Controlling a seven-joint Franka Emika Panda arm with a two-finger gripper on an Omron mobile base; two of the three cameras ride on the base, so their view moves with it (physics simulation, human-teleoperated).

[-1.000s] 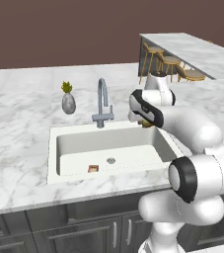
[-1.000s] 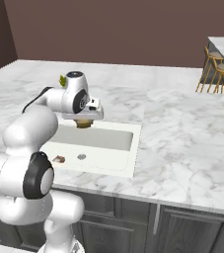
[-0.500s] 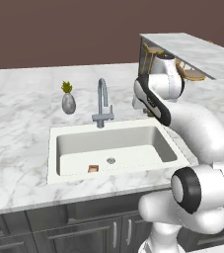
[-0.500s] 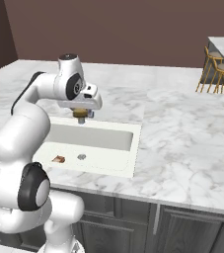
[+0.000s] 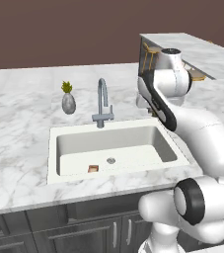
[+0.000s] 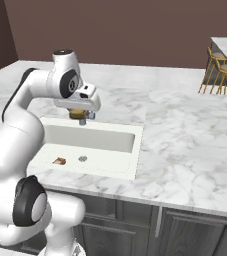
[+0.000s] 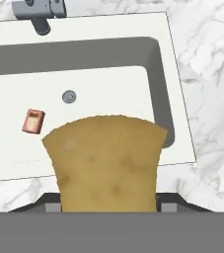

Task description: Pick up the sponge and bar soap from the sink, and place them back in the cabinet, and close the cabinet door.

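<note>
Gripper (image 6: 80, 116) is up above the sink (image 6: 130, 165), roughly over its front edge, right of the middle, hanging clear of the counter (image 6: 185, 145). Fingers are clamped on the sponge (image 7: 106, 163): in the hand view the mustard-yellow block sits right between the fingertips and covers the lower middle of the picture, with the basin well below it. From the right base view the sponge (image 6: 77, 114) shows as a small yellow lump tucked under the hand; the left base view has the gripper hidden behind the wrist, so nothing to read there.

Bar soap (image 7: 33, 121) lies flat on the basin floor, near the front wall and toward the left front corner as seen from the base (left base view: (image 5: 93, 168), right base view: (image 6: 59, 161)). It lies a little to one side of the drain (image 7: 69, 96), not touching it, and is apart from the basin walls.

Faucet base (image 7: 39, 12) stands on the back rim of the sink, spout arching over the basin.

A small grey vase with a green sprig (image 5: 68, 100) stands on the counter behind the sink's left back corner, well apart from the arm.

Bar stools (image 6: 220, 70) stand beyond the counter's far right edge, beside a second marble counter (image 5: 192, 49). Grey lower cabinet fronts with silver handles (image 5: 114, 234) run under the front edge of the counter.
</note>
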